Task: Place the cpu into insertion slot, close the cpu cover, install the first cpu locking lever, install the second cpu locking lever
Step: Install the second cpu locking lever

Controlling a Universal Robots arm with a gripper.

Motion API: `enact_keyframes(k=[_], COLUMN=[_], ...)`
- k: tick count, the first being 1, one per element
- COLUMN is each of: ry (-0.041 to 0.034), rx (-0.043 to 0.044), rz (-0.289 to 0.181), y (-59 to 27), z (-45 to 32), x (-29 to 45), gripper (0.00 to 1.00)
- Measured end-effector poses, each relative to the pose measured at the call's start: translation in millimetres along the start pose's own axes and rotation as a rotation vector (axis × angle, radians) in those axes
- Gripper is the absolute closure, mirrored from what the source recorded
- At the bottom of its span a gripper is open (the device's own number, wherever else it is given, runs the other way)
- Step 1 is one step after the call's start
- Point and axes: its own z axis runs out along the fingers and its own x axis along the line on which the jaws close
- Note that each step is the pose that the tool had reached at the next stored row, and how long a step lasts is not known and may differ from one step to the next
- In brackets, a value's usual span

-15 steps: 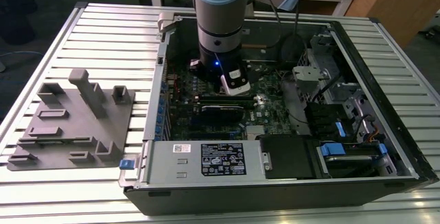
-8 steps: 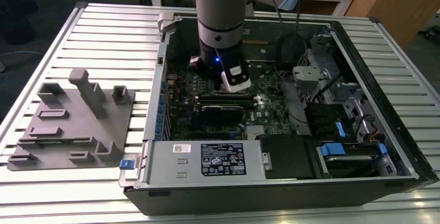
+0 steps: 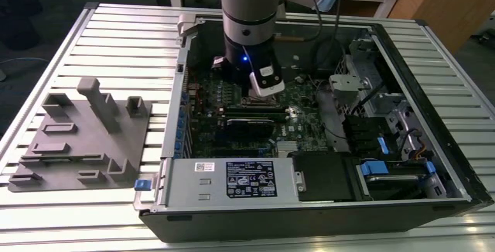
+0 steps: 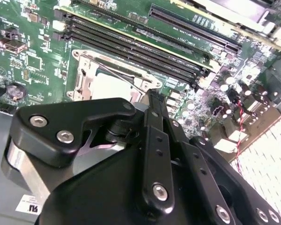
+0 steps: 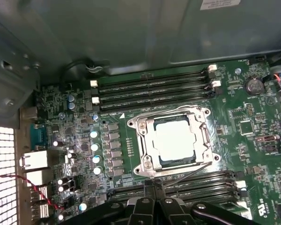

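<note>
- In the exterior view, the arm [image 3: 247, 26] reaches down into the open computer case [image 3: 402, 148], which lies on a slatted table [image 3: 116, 37]. The gripper's tip is hidden behind the wrist there. A grey moulded tray [image 3: 81, 136] sits on the table to the exterior view's left of the case, well apart from the arm.
- In the first wrist view, the cpu [image 5: 174, 139] lies flat in the insertion slot [image 5: 147, 166] on the green board [image 5: 253, 140]. The cpu cover [image 5: 203, 136] lies down around the chip as a silvery frame. A thin wire lever [image 5: 187, 173] slants across the frame's near corner. The gripper [image 5: 152, 187] hangs just beside that edge of the socket, its fingers pressed together with nothing between them.
- In the second wrist view, the gripper [image 4: 154, 101] shows the same narrow, empty pinch, its tip at the socket's rim beside the cpu [image 4: 113, 86].
</note>
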Motion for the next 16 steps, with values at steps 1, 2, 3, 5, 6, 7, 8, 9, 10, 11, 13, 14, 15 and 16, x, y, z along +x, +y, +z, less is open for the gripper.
enact_keyframes(k=[1,2,3,5,6,7,8,9,10,11,13,14,15,16], ry=[0.0005,0.0014,0.0026,0.0058,0.0061,0.0061,0.0061,0.0062,0.0061,0.006,0.0048,0.0038,0.0031,0.0025], rx=[0.0,0.0,0.0002,0.001,0.001,0.001,0.0011,0.0011,0.001,0.0008,0.0009,0.0006,0.0005,0.0004], rz=[0.0,0.0,0.0,0.001,0.001,0.001,0.001,0.001,0.001,0.001,0.001,0.001,0.001,0.0], y=[0.1,0.3,0.4,0.9,1.1,1.4,1.7,1.9,2.0,1.9,1.4,1.0,0.6,0.3], z=[-0.3,-0.6,-1.0,-1.4,-1.3,-1.1,-1.0,-1.0,-0.8,-0.2,2.4,4.2,5.9,7.7], x=[-0.2,-0.6,-1.2,-3.8,-5.2,-6.8,-8.6,-10.0,-10.7,-10.8,-10.8,-10.8,-10.8,-10.7], gripper=[0.89,0.89,0.89,0.89,0.89,0.89,0.89,0.89,0.89,0.89,0.89,0.89,0.89,0.89])
